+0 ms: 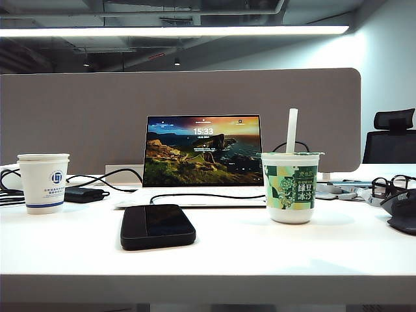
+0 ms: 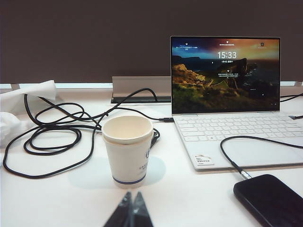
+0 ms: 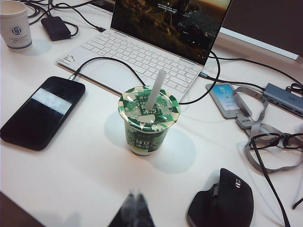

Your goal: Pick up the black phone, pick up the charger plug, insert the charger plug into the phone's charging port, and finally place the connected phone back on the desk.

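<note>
1. Phone [image 1: 157, 225] lay flat on the desk [image 1: 214, 260], in front of the laptop [image 1: 203, 153], between the paper cup [image 1: 43, 182] and the green drink cup [image 1: 290, 187].
2. You could see the plug [image 2: 244, 174] touching the phone's end, but whether it was seated in the port could not be told.
3. Your left gripper [image 2: 132, 201] was clenched and empty, near the paper cup and apart from the phone.
4. Your right gripper [image 3: 135, 201] was clenched and empty too, near the drink cup.
5. Judging from this, you either had every step left or had finished.
</note>
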